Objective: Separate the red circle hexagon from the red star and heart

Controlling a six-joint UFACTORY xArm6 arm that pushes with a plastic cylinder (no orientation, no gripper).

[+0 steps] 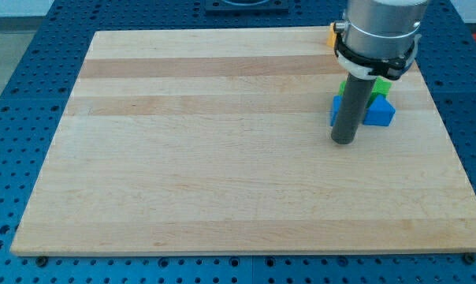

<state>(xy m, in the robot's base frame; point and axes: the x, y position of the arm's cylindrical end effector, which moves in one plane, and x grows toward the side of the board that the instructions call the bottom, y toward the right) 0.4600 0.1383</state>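
Note:
My tip (344,141) rests on the wooden board (222,142) at the view's right, just below and left of a blue block (377,111), which the rod partly hides. A green block (380,85) sits just above the blue one, mostly behind the arm. A yellow block (331,35) peeks out at the board's top edge beside the arm. No red circle, red hexagon, red star or red heart shows in the view; the arm may hide some blocks.
The arm's grey body with a white ring (376,43) covers the board's top right. A blue perforated table (33,95) surrounds the board on all sides.

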